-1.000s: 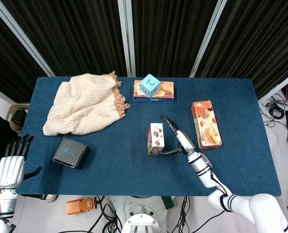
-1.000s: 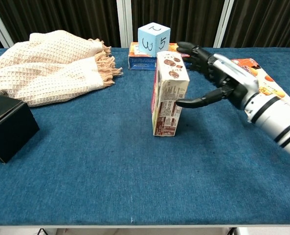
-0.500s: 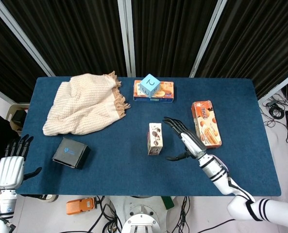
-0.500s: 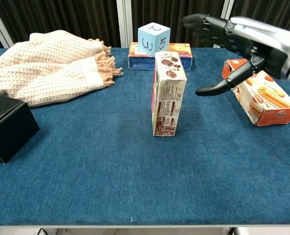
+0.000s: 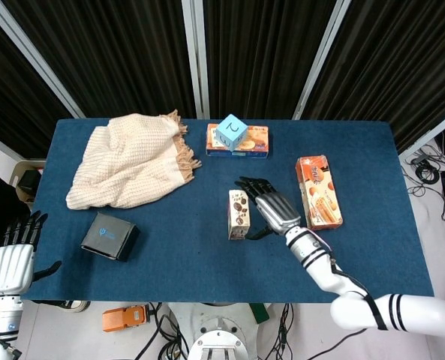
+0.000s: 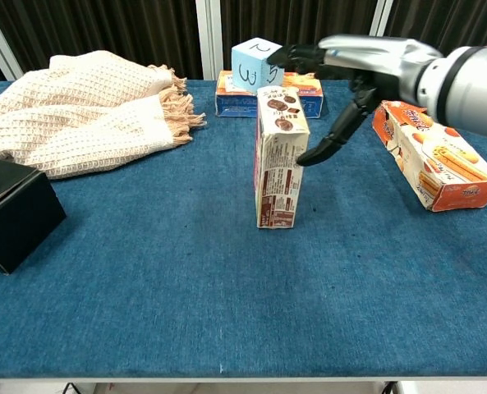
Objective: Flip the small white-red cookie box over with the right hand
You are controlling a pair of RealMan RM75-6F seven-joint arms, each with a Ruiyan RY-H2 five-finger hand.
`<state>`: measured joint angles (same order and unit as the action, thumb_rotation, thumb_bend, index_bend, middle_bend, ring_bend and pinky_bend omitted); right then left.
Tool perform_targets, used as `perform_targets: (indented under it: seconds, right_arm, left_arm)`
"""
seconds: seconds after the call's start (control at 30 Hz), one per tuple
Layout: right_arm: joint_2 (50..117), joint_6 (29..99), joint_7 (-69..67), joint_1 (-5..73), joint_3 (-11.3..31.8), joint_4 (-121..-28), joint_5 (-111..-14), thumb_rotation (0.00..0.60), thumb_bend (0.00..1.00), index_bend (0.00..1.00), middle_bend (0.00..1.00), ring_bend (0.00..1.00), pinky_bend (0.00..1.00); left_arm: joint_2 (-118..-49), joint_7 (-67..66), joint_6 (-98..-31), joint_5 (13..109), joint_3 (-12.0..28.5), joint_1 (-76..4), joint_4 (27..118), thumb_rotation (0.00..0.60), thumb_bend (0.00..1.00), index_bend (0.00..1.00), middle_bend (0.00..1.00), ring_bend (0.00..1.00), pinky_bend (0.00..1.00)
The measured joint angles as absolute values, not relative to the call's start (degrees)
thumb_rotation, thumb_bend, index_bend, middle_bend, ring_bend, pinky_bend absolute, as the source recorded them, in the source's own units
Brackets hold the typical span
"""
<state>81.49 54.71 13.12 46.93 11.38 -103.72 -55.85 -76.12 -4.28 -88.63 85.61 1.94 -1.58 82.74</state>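
The small white-red cookie box [image 6: 277, 156] is seen standing upright on one end near the middle of the blue worktop [image 6: 186, 279], well apart from the orange cookie box [image 6: 434, 156] lying to its right. The right hand [image 6: 366, 70] is held just beside the box's upper part, released, with its fingers spread and nothing grasped; the thumb tip appears to be next to the box's side, though contact cannot be confirmed. The left hand [image 5: 13, 259] is kept low beyond the worktop's near-left edge, fingers extended and empty.

The step in hand is judged to be the tipping of the box, which is not yet lying over. A push or a grasp high on the box is called for, so that it can be toppled onto another face.

Compared with half a second ago, the right hand has been brought back from near the orange box, close over the standing box; the box itself has stayed upright in place.
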Motion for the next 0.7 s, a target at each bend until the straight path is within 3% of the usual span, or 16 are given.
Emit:
perform_targets:
  seconds: [0.1,0.2,0.33,0.43,0.7]
  right_arm:
    - [82.45,53.97,16.82,48.87,11.88,-103.69,-52.17,0.600,0.05,0.00,0.04,0.00,0.00]
    - [83.22,53.66,20.08,50.63,12.16,-103.37,-48.89,0.600,0.12,0.09,0.13,0.05,0.00]
    - [84.16,53.92,22.97,52.33,12.35,-102.66,-45.60,0.600,0.24,0.33,0.29,0.24,0.22]
    - [84.71,54.55,23.54,52.93,12.59,-101.99,-44.79,0.600,0.27,0.43,0.35,0.32,0.33]
    - [85.63,57.14,14.49,50.26,14.79,-100.94,-49.33,0.600,0.27,0.42,0.40,0.36,0.39]
  left_arm:
    - [-76.00,-4.44,-88.60,85.61,1.96,-1.60,82.97,0.600,0.00,0.09,0.06,0.00,0.00]
    - [-75.89,-4.56,-88.56,85.54,1.99,-1.60,83.17,0.600,0.00,0.09,0.06,0.00,0.00]
    - [-75.80,-4.73,-88.35,85.30,1.98,-1.55,83.28,0.600,0.00,0.09,0.06,0.00,0.00]
    - [-75.77,-4.86,-88.30,85.22,1.97,-1.53,83.37,0.600,0.00,0.09,0.06,0.00,0.00]
    - [-75.67,-4.90,-88.46,85.18,2.03,-1.42,83.45,0.600,0.00,0.09,0.06,0.00,0.00]
